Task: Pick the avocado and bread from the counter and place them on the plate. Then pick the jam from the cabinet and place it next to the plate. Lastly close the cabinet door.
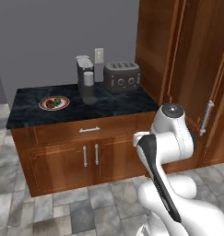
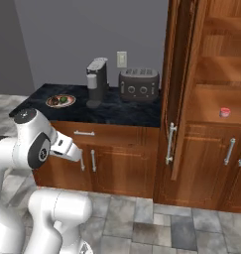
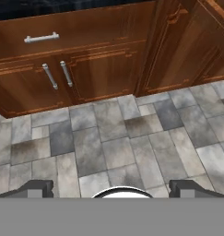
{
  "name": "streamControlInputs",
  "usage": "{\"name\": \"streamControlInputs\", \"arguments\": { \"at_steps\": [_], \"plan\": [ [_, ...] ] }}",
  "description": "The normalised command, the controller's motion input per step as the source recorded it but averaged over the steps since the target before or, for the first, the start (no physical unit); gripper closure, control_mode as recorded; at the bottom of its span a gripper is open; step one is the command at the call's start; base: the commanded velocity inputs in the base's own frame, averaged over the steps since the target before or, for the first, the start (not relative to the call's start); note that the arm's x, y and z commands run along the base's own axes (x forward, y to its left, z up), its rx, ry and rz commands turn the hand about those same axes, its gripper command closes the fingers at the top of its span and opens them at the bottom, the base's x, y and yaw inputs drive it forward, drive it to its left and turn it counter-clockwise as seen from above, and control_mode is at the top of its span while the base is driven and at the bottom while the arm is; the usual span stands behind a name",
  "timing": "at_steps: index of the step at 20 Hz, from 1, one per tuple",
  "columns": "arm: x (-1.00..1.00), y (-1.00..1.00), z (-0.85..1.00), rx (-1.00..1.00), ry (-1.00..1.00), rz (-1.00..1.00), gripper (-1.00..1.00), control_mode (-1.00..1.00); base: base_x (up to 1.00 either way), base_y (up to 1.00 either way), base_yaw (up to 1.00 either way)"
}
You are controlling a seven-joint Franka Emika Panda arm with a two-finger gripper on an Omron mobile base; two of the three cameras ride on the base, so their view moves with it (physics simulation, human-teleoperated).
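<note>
While the arm sits folded low in front of the counter, I see my gripper aimed down at the grey floor tiles, its two fingertips spread wide with nothing between them. On the counter, left of the coffee machine, the plate carries the avocado; its long axis is too small to judge. The jam stands on a cabinet shelf, right of the cabinet door, which hangs open. No writing is legible.
</note>
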Motion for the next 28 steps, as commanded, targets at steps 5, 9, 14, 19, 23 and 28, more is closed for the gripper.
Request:
{"name": "streamControlInputs", "arguments": {
  "at_steps": [5, 9, 14, 19, 23, 28],
  "plan": [
    [0.00, 0.00, 0.00, 0.00, 0.00, 0.00, -1.00, 1.00, -0.44, -0.54, -0.06],
    [0.00, 0.00, 0.00, 0.00, 0.00, 0.00, -1.00, 1.00, -0.36, -0.58, -0.07],
    [0.00, 0.00, 0.00, 0.00, 0.00, 0.00, -1.00, 1.00, -0.13, -0.62, -0.08],
    [0.00, 0.00, 0.00, 0.00, 0.00, 0.00, -1.00, 1.00, 0.00, -0.64, -0.06],
    [0.00, 0.00, 0.00, 0.00, 0.00, 0.00, -1.00, 1.00, 0.00, -0.63, -0.07],
    [0.00, 0.00, 0.00, 0.00, 0.00, 0.00, -1.00, 1.00, 0.00, -0.63, -0.06]
  ]
}}
